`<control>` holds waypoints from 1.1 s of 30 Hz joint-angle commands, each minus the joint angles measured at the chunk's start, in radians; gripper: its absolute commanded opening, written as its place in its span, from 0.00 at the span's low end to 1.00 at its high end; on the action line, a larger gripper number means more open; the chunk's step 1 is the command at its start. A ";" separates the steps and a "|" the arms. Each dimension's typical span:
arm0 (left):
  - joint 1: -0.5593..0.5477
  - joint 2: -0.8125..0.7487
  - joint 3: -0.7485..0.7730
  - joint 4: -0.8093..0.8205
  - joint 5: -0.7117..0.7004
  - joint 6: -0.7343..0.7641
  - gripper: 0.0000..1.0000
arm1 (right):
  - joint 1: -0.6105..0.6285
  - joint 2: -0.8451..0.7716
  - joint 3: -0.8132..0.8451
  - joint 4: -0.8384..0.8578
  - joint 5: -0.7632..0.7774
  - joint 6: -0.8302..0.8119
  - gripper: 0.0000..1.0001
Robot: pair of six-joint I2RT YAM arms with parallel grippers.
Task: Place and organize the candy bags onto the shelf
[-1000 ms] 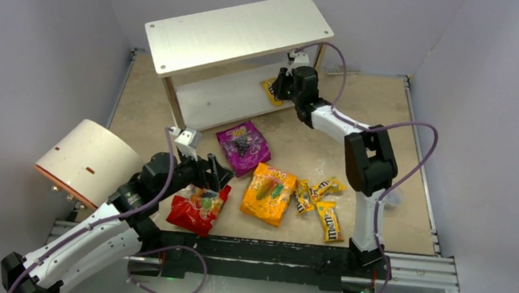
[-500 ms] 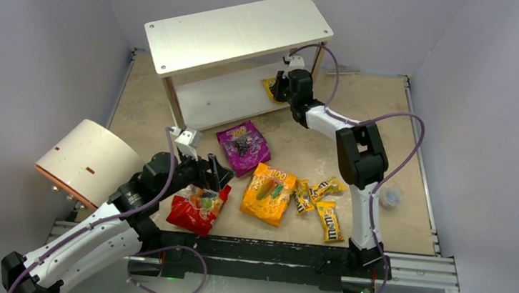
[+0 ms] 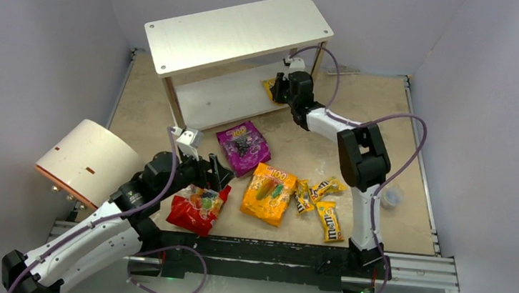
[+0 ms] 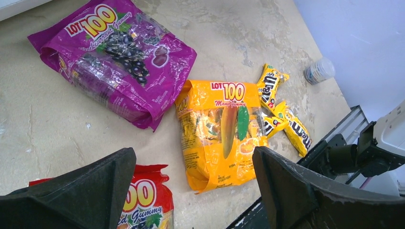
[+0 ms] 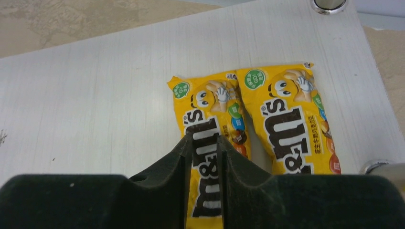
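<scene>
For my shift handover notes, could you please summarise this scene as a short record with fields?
Shelf: two-tier white-board shelf
Lower board: one yellow M&M's packet beside a second yellow M&M's packet, both flat
Right pincer: over the first packet, jaws narrowly apart, grip unclear
Left pincer: wide open over the glossy red candy pouch
On the beige table: glossy purple candy pouch, glossy orange candy pouch, three more yellow M&M's packets
</scene>
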 commanded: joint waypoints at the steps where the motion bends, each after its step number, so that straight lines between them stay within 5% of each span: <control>1: -0.001 0.000 0.021 0.054 0.022 -0.006 1.00 | 0.017 -0.127 -0.025 -0.029 -0.002 -0.026 0.29; 8: -0.001 0.014 0.015 0.070 0.044 -0.015 1.00 | 0.020 -0.281 -0.119 0.023 -0.077 -0.023 0.33; 12: -0.001 0.013 0.008 0.077 0.047 -0.021 1.00 | 0.020 -0.403 -0.256 0.035 -0.072 0.003 0.45; 17: -0.001 0.012 0.007 0.085 0.053 -0.020 1.00 | 0.020 -0.705 -0.592 0.016 0.007 0.062 0.97; 25: -0.001 0.068 0.011 0.141 0.077 -0.004 1.00 | 0.020 -1.165 -0.870 -0.448 0.133 0.246 0.99; 29: -0.001 0.111 0.010 0.179 0.093 -0.001 1.00 | 0.020 -1.290 -0.891 -0.775 0.238 0.434 0.99; 33: -0.001 0.157 0.014 0.241 0.121 0.001 1.00 | 0.020 -1.322 -0.930 -0.884 0.239 0.552 0.99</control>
